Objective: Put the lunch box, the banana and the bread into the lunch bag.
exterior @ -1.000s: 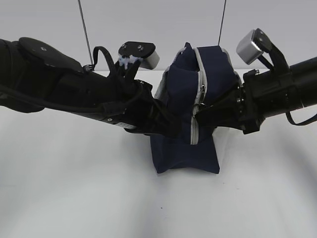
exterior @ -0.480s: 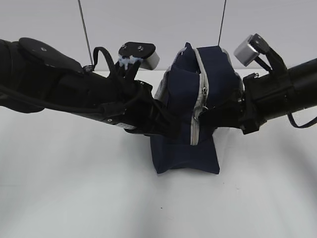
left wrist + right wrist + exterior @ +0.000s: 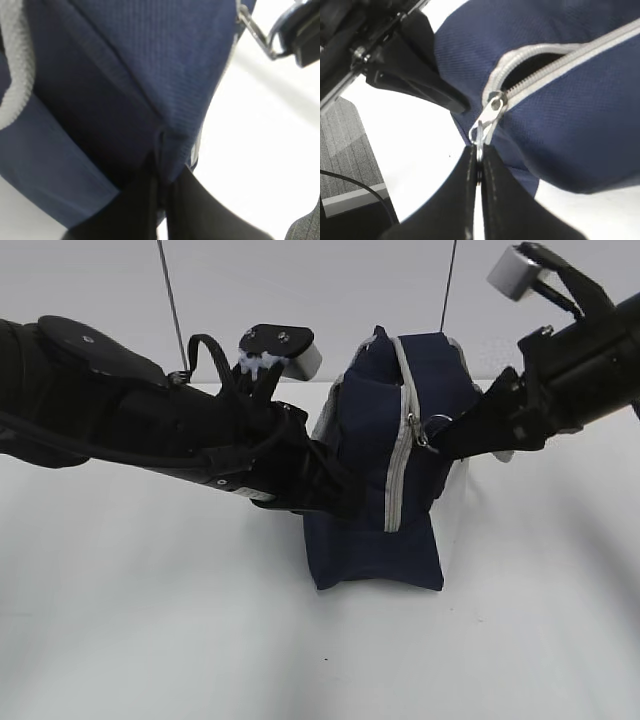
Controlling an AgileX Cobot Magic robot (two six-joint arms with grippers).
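The left gripper (image 3: 335, 490) is sitting at the left of the exterior view, its jaws closed on a fold of the navy fabric of the lunch bag (image 3: 375, 540), pinning the bag in place on the white table (image 3: 150, 620); in the left wrist view the two dark fingers (image 3: 145, 210) are meeting on the cloth with no gap showing. The bag is standing upright at the middle of the table, its grey zipper (image 3: 400, 460) facing the camera and partly parted. To the right, the right gripper (image 3: 440, 435) is pinching the ring pull (image 3: 476, 134) between closed jaws, the slider sitting beside the curved end of the zipper's track.

For this step to go well, I would say the right arm should be drawing the ring along the line of the teeth rather than away from the bag, while the left is holding the fabric taut so that the slider is not dragging the whole bag.

The lunch box, the banana and the bread are showing in no view; the bag's inside is too dark to read; both arms are running out of frame.
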